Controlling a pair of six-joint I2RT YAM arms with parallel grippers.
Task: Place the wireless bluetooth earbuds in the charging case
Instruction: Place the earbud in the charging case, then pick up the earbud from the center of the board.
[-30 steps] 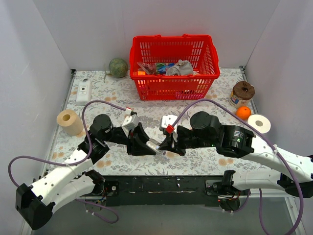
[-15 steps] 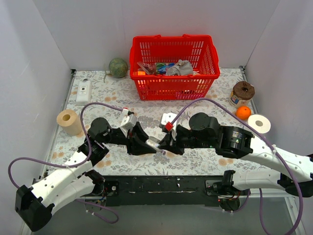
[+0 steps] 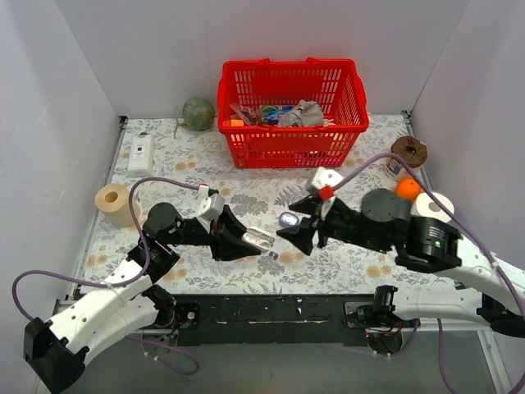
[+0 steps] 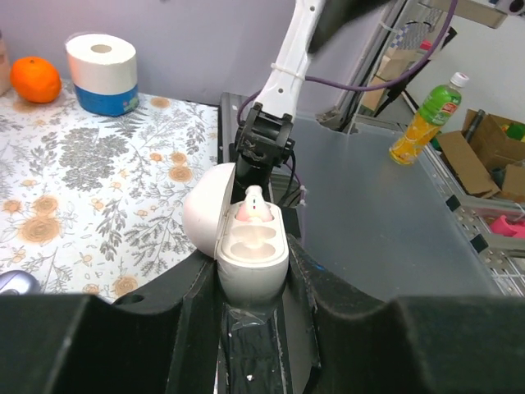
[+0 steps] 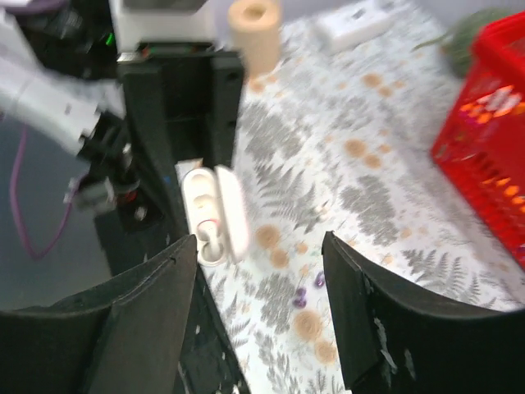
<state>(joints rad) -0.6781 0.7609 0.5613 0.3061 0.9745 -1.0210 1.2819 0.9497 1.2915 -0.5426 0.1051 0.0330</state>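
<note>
My left pincer (image 4: 250, 283) clamps the open white charging case (image 4: 246, 238) level; my right pincer (image 5: 258, 246), spread empty, should go back to the white earbud sticking up in the case.

Just in front of the red basket (image 3: 291, 103) you have a bare strip of desk (image 3: 246, 185) to sweep across. Farther toward you from the basket it gets tight: the left fingers (image 3: 232, 244), clamped on an open white case (image 3: 259, 240), face the spread right fingers (image 3: 294, 236) across a narrow gap. A lavender case (image 3: 289, 219) and two tiny purple buds (image 3: 273, 256) lie at that gap. A paper roll (image 3: 117, 204) stands off the basket's front left, an orange (image 3: 408, 189) off its front right.
</note>
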